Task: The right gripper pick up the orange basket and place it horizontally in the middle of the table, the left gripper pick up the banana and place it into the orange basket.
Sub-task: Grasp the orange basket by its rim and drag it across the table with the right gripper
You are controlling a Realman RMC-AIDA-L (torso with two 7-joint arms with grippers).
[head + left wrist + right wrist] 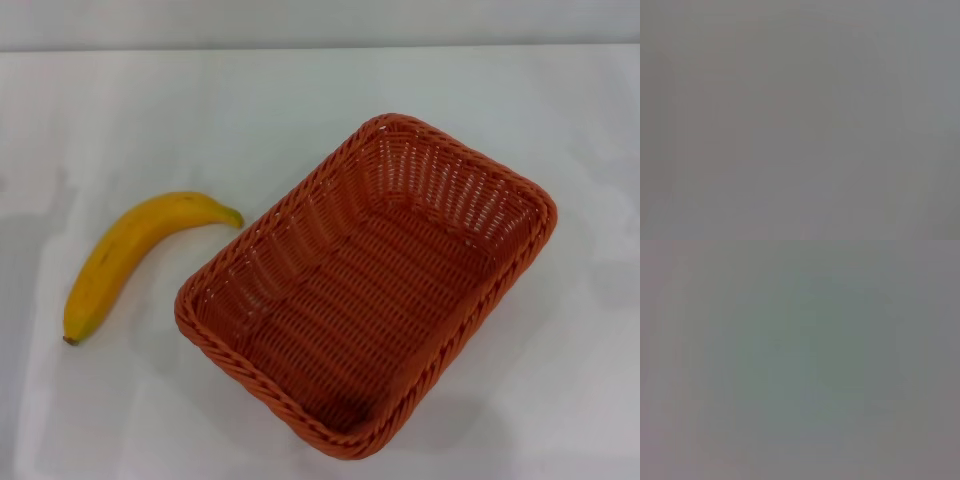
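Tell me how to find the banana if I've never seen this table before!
Look at the white table and find the big orange basket sitting at a slant. Just to the robot's left of it, lying flat outside the basket, is the banana. It is the only yellow, curved thing, much smaller than the basket.

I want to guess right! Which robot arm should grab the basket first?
Probably the right: the orange basket lies askew on the robot's right side of the table, while the banana lies left. Neither gripper is in view.
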